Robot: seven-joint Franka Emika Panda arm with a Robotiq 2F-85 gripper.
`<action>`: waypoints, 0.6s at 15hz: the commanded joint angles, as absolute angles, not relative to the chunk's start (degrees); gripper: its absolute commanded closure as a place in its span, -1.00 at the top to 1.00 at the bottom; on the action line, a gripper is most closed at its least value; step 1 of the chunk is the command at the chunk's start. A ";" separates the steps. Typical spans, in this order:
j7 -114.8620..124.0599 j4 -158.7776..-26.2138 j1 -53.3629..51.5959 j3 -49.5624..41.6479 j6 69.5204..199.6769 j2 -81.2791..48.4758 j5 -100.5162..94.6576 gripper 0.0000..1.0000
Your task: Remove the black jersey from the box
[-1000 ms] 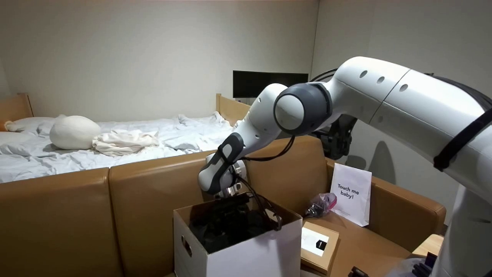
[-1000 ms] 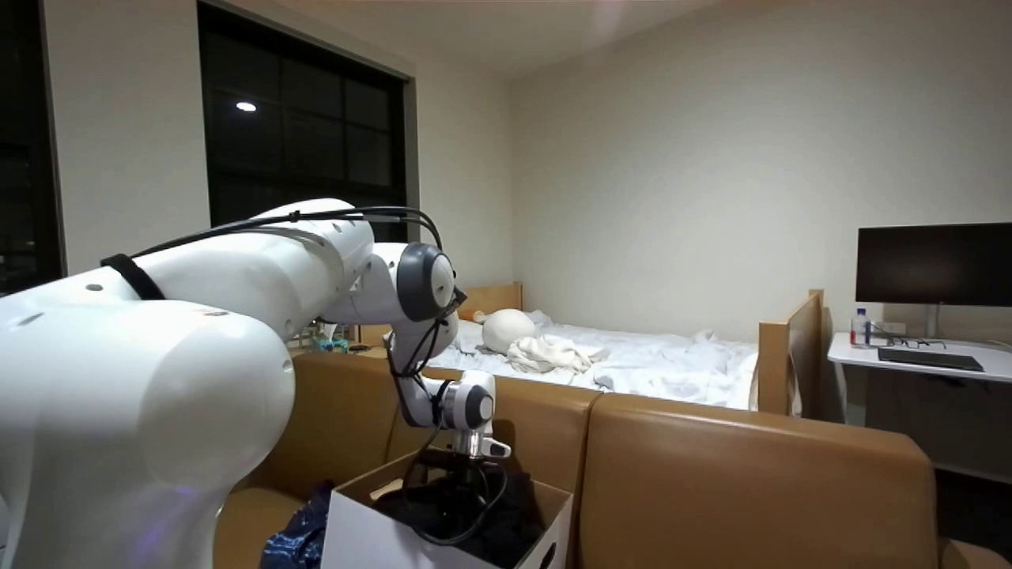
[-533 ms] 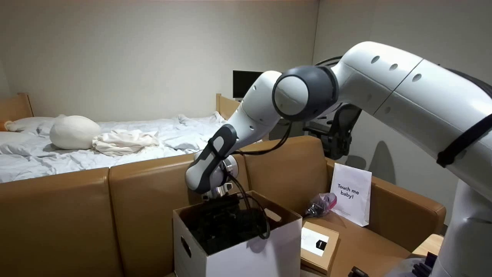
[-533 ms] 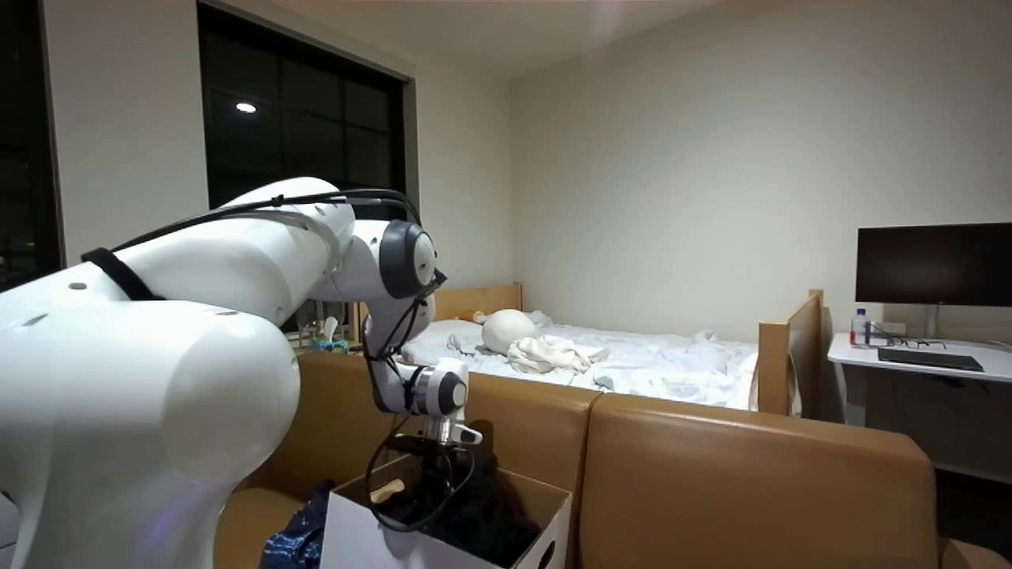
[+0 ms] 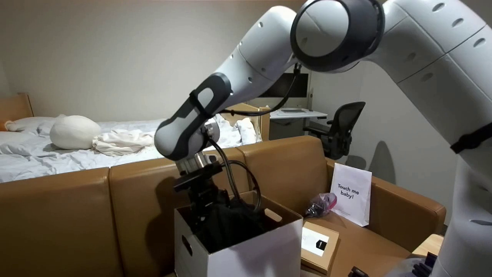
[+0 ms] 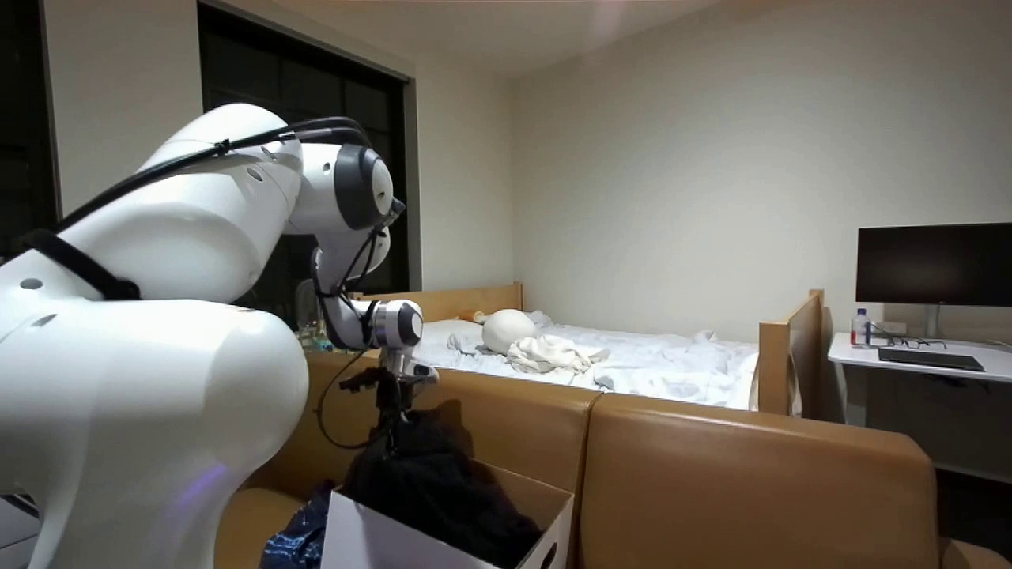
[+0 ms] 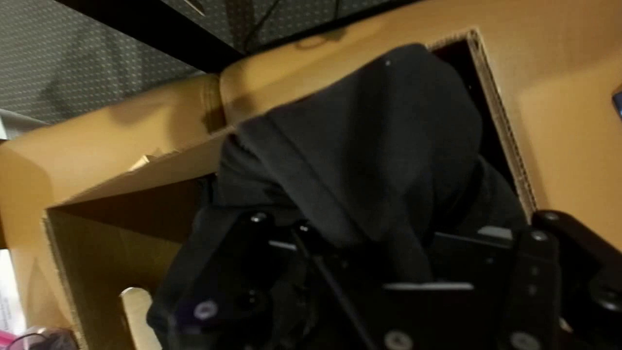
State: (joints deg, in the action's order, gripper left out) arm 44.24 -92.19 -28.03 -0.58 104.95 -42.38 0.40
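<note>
The black jersey [image 5: 232, 227] is bunched in the white cardboard box [image 5: 255, 256]. In an exterior view, the jersey [image 6: 435, 482] rises in a peak from the box [image 6: 379, 537] up to my gripper [image 6: 389, 433]. In the wrist view, the jersey [image 7: 369, 141] fills much of the box [image 7: 503, 116], and its folds gather between the fingers of my gripper [image 7: 384, 250]. The gripper [image 5: 203, 215] is shut on the jersey, just above the box's rim. Its fingertips are dark against the dark cloth and partly hidden by it. The lower part of the jersey is hidden inside the box.
The box stands on a brown sofa [image 5: 61, 223], close to its backrest. Beside it lie a flat carton [image 5: 329, 234], a plastic bag [image 5: 322, 204] and a white paper bag [image 5: 351, 194]. A blue patterned item [image 6: 296, 533] lies beside the box. A bed [image 6: 672, 367] stands behind.
My gripper has risen out of the box and moved left in both exterior views. The jersey has been drawn up with it, and part now stands above the rim.
</note>
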 commanded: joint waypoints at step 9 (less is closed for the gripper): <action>51.08 -102.80 -16.74 1.03 82.67 -13.85 8.07 -0.97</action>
State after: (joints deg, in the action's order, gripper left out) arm 49.32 -96.69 -21.74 0.10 86.01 -22.53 3.56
